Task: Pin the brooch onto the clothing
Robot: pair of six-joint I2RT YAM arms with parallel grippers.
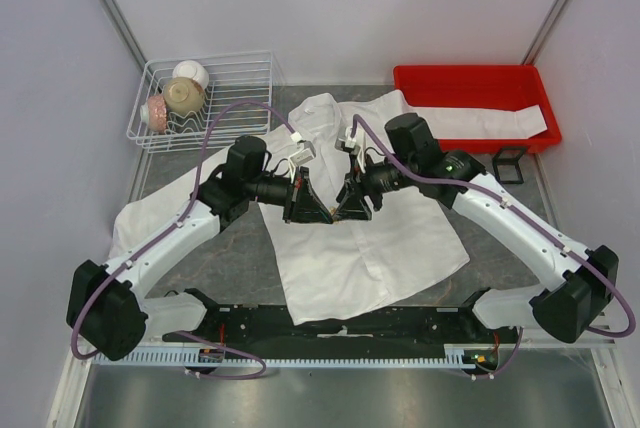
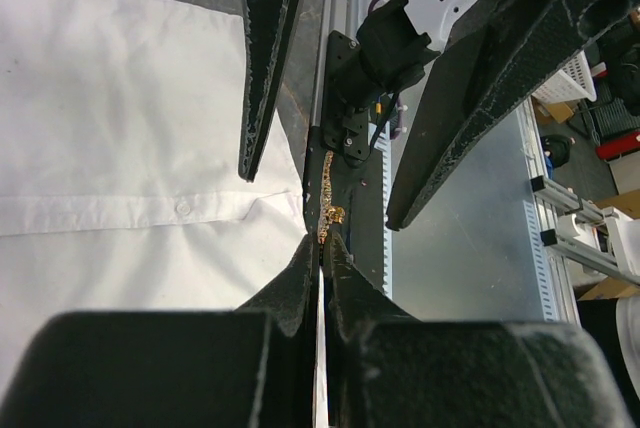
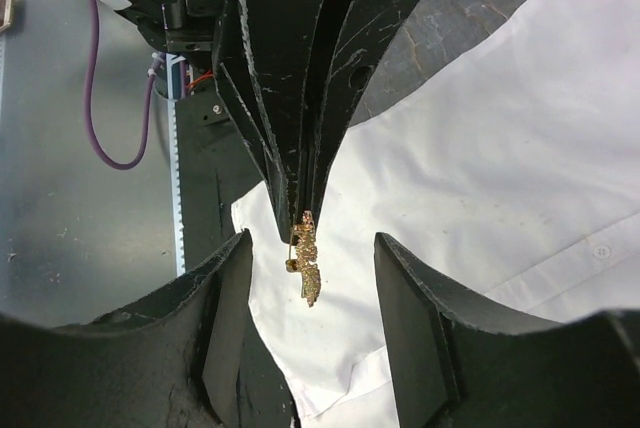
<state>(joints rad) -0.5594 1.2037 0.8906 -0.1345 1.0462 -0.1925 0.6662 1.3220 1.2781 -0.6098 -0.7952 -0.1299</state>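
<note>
The white shirt [image 1: 370, 238] lies spread on the table, its button placket showing in the left wrist view [image 2: 140, 208] and the right wrist view [image 3: 520, 148]. My left gripper [image 1: 322, 210] is shut on one end of the small gold brooch [image 2: 327, 203] and holds it above the shirt's edge. The brooch [image 3: 306, 258] hangs from the left fingertips [image 3: 300, 210] between the spread fingers of my right gripper [image 3: 310, 263]. The right gripper [image 1: 347, 206] is open and faces the left one tip to tip, not touching the brooch. The brooch is too small to make out in the top view.
A white wire basket [image 1: 250, 63] with bowls stands at the back left. A red tray [image 1: 470, 80] with one of the shirt's sleeves lying across it is at the back right. A small black frame [image 1: 510, 163] stands in front of it.
</note>
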